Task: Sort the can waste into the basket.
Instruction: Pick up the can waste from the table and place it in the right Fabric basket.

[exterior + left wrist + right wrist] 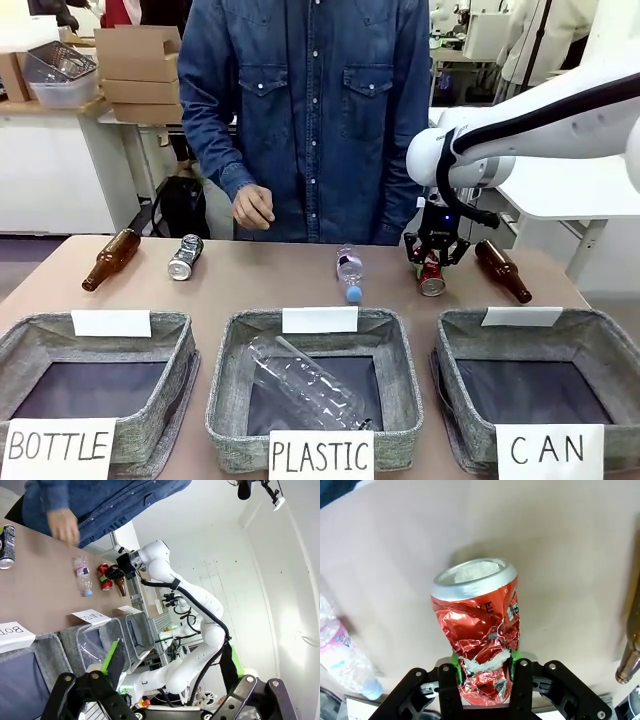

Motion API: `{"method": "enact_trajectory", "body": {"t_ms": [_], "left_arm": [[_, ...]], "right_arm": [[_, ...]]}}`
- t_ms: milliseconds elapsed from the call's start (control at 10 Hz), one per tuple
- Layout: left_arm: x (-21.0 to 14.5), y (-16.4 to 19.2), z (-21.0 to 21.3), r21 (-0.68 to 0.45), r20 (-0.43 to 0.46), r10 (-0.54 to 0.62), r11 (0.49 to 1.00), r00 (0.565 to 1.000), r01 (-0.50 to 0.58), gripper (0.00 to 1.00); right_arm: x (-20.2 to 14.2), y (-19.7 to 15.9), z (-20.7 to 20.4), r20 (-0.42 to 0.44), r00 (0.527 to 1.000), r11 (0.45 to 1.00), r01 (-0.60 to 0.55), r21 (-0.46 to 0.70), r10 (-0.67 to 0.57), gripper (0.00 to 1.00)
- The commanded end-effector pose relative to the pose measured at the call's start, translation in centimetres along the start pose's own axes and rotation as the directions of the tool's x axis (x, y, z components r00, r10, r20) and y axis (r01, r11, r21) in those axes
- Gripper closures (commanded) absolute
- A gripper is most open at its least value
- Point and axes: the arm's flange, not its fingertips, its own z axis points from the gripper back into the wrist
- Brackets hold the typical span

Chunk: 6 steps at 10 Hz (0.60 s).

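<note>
At the table's far right lies a crushed red can (432, 278), and my right gripper (436, 255) comes down on it from above. In the right wrist view the gripper (482, 667) is shut on the red can (477, 625), green pads pressed into its dented lower body and its open silver end pointing away. A silver can (185, 257) with dark print lies at the far left. The grey CAN basket (600, 325) stands at the near right, in front of the red can. My left gripper (170, 670) is open and holds nothing, away from the table.
Brown glass bottles lie at the far left (110, 258) and far right (503, 270), the right one close beside the red can. A small plastic bottle (349, 272) lies mid-table. The PLASTIC basket (225, 345) holds a clear bottle (305, 385); the BOTTLE basket (30, 335) stands left. The person's hand (252, 207) hangs over the far edge.
</note>
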Motion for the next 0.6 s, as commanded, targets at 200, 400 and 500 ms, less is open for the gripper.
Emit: {"method": "enact_trajectory", "body": {"t_ms": [200, 400, 500], "left_arm": [[0.1, -0.1, -0.2, -0.018, 0.001, -0.021, 1.000, 1.000, 0.021, 0.00], [0.1, -0.1, -0.2, -0.018, 0.001, -0.021, 1.000, 1.000, 0.021, 0.00], [0.1, -0.1, -0.2, -0.018, 0.001, -0.021, 1.000, 1.000, 0.021, 0.00]], "right_arm": [[-0.7, -1.1, 2.4, 0.008, 1.000, 1.000, 0.010, -0.007, -0.010, 0.96], [-6.0, -5.0, 9.7, -0.023, 0.993, 0.993, -0.117, 0.004, 0.118, 0.96], [-9.5, -6.9, 12.7, -0.064, 0.980, 0.981, -0.190, -0.031, 0.188, 0.96]]}}
